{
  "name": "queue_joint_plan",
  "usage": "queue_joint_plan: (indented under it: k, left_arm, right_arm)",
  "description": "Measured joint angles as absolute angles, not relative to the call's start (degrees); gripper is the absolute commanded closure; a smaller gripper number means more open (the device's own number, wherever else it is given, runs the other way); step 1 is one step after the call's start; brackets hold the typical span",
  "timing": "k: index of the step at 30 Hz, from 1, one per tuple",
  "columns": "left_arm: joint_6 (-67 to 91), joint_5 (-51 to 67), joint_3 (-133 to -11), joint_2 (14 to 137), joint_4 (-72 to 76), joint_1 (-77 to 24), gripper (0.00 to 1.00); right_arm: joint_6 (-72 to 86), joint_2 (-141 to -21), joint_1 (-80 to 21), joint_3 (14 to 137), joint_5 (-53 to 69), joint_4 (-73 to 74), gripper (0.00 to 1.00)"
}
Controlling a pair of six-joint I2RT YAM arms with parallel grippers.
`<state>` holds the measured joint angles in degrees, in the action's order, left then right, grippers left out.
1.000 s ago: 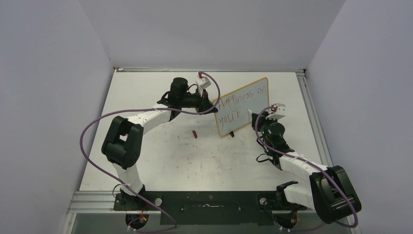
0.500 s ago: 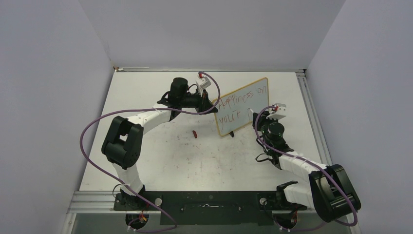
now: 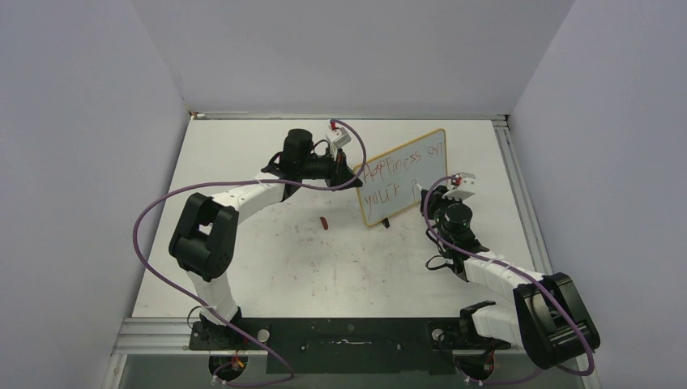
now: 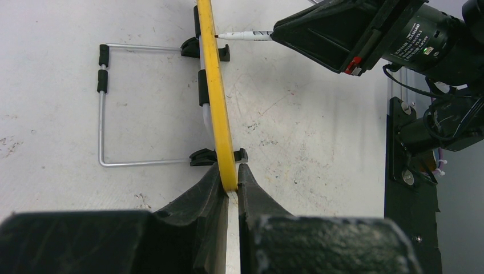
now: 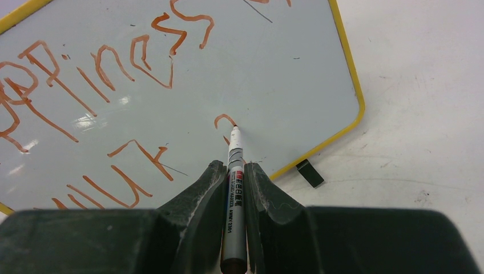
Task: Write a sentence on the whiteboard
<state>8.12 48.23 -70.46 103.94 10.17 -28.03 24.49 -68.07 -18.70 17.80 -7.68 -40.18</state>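
The whiteboard (image 3: pixel 405 174) stands tilted on the table, with a yellow frame (image 5: pixel 348 74) and black feet. Red writing (image 5: pixel 103 63) on it reads roughly "Happiness on" above "your", with a fresh curved stroke (image 5: pixel 224 120) to the right of "your". My left gripper (image 4: pixel 230 181) is shut on the board's left edge (image 4: pixel 220 114). My right gripper (image 5: pixel 233 171) is shut on a white marker (image 5: pixel 234 182) whose tip touches the board at the fresh stroke. In the top view the right gripper (image 3: pixel 428 197) sits at the board's lower right.
A small red marker cap (image 3: pixel 323 222) lies on the table left of the board. The board's wire stand (image 4: pixel 103 108) rests on the table behind it. White walls enclose the table on three sides.
My right gripper has shifted slightly with the marker on the board, and a small curved stroke has appeared right of "your". The left arm has not moved.
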Motion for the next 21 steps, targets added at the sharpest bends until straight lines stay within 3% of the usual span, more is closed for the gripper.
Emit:
queue_joint_plan:
  k: [21]
  left_arm:
    - [8.1,48.2,-70.5,103.9,10.1,-28.0,1.00]
  right_arm:
    - [24.5,-67.8,-18.7,17.8,-6.5,-38.0,0.95]
